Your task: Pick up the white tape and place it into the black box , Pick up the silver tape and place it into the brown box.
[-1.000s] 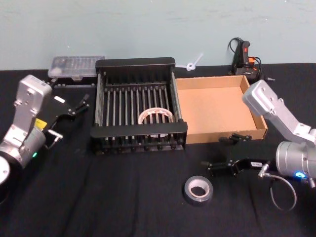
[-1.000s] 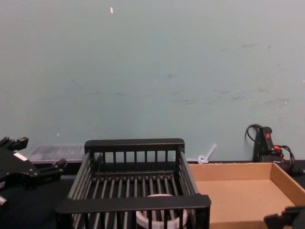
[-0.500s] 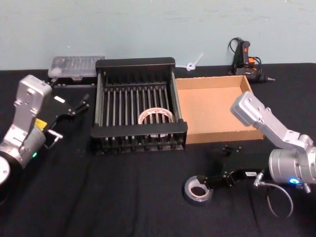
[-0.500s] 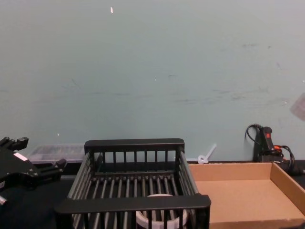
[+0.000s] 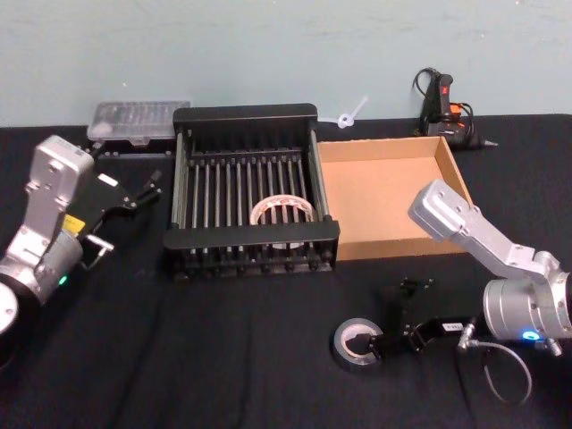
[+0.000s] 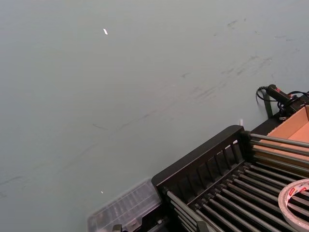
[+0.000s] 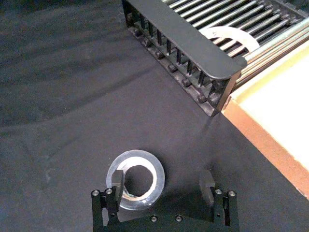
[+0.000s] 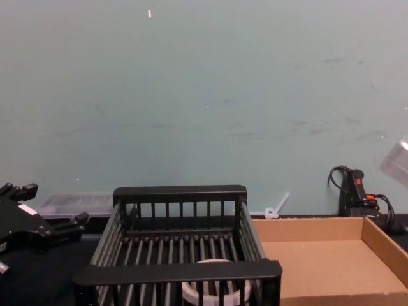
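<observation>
The white tape (image 5: 283, 211) lies flat inside the black box (image 5: 250, 233), toward its front right; it also shows as the white tape (image 8: 215, 291) and the white tape (image 6: 295, 202). On the black cloth in front of the brown box (image 5: 394, 243) lies the silver tape (image 5: 351, 349). My right gripper (image 5: 388, 322) is down at the silver tape (image 7: 137, 180) and open. One finger (image 7: 117, 181) sits over the roll's rim, the other stands outside it. Left of the black box my left gripper (image 5: 141, 190) hovers open and holds nothing.
A clear plastic case (image 5: 138, 121) sits behind the black box's left corner. A black and orange hand tool (image 5: 444, 103) with a cable and a small white plastic piece (image 5: 349, 114) lie by the back wall. Black cloth covers the table.
My right arm has swung left and down from beside the brown box's front edge to the silver tape, its open fingers now at the roll. The left arm has not moved.
</observation>
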